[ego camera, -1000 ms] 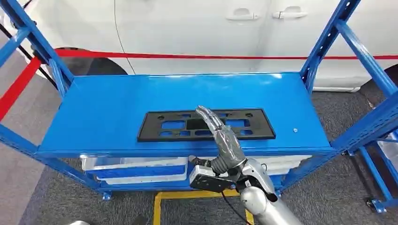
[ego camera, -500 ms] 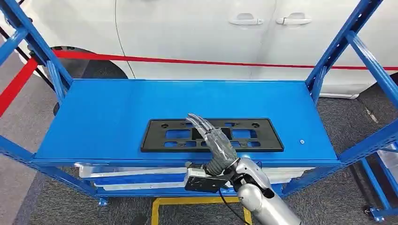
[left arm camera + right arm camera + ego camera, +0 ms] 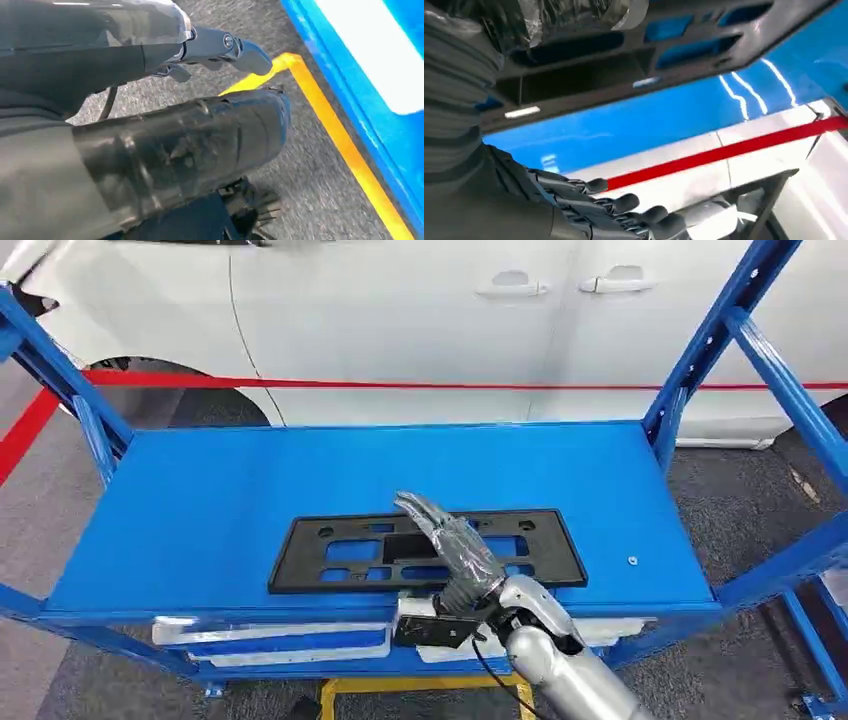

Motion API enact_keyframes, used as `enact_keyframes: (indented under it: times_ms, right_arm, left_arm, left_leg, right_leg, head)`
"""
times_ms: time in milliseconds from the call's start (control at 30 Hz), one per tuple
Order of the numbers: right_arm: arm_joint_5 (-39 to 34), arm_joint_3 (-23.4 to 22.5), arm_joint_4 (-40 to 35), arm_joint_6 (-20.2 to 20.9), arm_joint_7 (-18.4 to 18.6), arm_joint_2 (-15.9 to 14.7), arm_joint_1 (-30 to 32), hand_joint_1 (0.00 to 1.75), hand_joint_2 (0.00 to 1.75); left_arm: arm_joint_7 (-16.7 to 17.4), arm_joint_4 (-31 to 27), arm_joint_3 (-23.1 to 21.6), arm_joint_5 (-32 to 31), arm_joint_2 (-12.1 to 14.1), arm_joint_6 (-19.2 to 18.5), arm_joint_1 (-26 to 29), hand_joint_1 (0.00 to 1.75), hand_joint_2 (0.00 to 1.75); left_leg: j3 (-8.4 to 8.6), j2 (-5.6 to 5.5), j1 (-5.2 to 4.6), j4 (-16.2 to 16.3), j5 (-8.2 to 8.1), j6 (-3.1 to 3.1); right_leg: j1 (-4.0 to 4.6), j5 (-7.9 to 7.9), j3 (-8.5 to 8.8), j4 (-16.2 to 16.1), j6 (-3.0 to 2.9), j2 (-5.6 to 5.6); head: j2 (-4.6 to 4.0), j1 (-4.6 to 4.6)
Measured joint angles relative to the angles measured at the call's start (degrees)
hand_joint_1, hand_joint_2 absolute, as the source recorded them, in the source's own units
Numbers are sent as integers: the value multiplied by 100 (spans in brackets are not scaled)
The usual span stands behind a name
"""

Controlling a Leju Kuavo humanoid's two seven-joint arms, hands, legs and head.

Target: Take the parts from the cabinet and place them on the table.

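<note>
Blue shelf rack [image 3: 200, 510], top shelf holds one thing: black license plate frame [image 3: 330, 555], lying flat near the front edge. White car [image 3: 400, 320] behind, red tape strung in front of it. White-and-blue trays [image 3: 270, 642] on the lower level, mostly cut off by the shelf lip, contents not visible. Right hand [image 3: 455, 550] stretched over the frame's middle, fingers extended and apart, not clamped on it; contact unclear from the head view. Left hand [image 3: 190, 145] hangs low over grey carpet and a yellow floor line [image 3: 340, 145], grip state can't tell. Versus half a second ago: the whole view has shifted, so the camera moved; hand still over the frame.
</note>
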Motion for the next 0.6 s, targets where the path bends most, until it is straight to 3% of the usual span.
enact_keyframes:
  times_ms: [33, 67, 100, 133, 167, 233, 267, 400, 433, 467, 567, 600]
  right_arm:
    - [-9, 11, 20, 15, 0, 0, -5, 0, 175]
    - [-13, 15, 39, 24, 2, -4, -1, 0, 175]
    - [-15, 17, 59, 46, 9, -11, 4, 0, 175]
    - [-28, 22, 83, 109, 13, -22, 4, 0, 175]
    - [-33, 28, 101, 162, 15, -28, 1, 0, 175]
    - [-50, 55, 140, 300, 17, -37, -27, 0, 175]
    - [-55, 74, 164, 348, 17, -44, -48, 0, 175]
    - [-63, 151, 249, 459, 50, -96, -112, 0, 175]
    - [-63, 166, 273, 496, 59, -124, -136, 0, 175]
    - [-63, 173, 295, 500, 59, -146, -159, 0, 175]
    - [-63, 203, 402, 544, 81, -227, -205, 0, 175]
    - [-68, 216, 439, 568, 79, -243, -201, 0, 175]
  left_arm:
    - [35, -2, 0, -4, 0, 95, -5, 0, 0]
    - [41, 0, 0, -9, 0, 148, 2, 0, 0]
    - [46, 0, 0, -11, 0, 190, 12, 0, 0]
    - [61, 0, -2, -13, 0, 229, 19, 0, 0]
    - [72, 0, -2, -18, -2, 240, 18, 0, 0]
    - [103, -2, -9, -17, -2, 277, 10, 0, 0]
    - [111, -2, -11, -17, 7, 301, 8, 0, 0]
    - [144, 0, -33, -15, 0, 319, -20, 0, 0]
    - [157, -2, -39, -15, -26, 319, -9, 0, 0]
    - [164, -2, -42, -15, -28, 334, -15, 0, 0]
    - [194, 0, -70, -15, -33, 336, -25, 0, 0]
    - [199, -2, -83, -15, -31, 336, -16, 0, 0]
  left_leg:
    - [-345, 1, 0, 587, -227, -19]
    - [-617, 0, 0, 1014, -342, -27]
    - [-806, 1, 0, 1250, -323, -24]
    - [-854, 0, 0, 1188, -141, -10]
    - [-772, 0, -2, 884, 139, 16]
    - [-391, 0, -35, -129, 800, 118]
    - [-285, -3, -66, -362, 811, 182]
    - [-235, -18, -80, -547, 763, 189]
    - [-173, -6, -1, -638, 795, 223]
    - [-131, -12, -6, -671, 796, 242]
    - [-126, -6, -7, -664, 783, 279]
    - [-126, -7, -8, -658, 773, 283]
  right_leg:
    - [15, -23, 20, 0, -29, -7]
    - [28, -42, 35, 1, -46, -7]
    - [39, -61, 54, 3, -52, -2]
    - [49, -85, 90, 3, -56, 11]
    - [61, -113, 137, 3, -54, 24]
    - [84, -182, 247, 3, -44, 33]
    - [93, -210, 250, 8, -23, 34]
    - [89, -216, 228, -23, 88, 26]
    - [101, -269, 224, 2, 120, 24]
    - [100, -355, 194, 137, 157, 18]
    - [47, -893, -455, 1360, 231, 19]
    - [36, -936, -644, 1657, 247, 18]
  head:
    - [0, 0]
    - [0, 2]
    - [0, -2]
    - [0, 0]
    - [0, 0]
    - [0, 0]
    - [0, 15]
    - [0, 11]
    - [0, 6]
    - [0, 32]
    - [0, 33]
    - [0, 37]
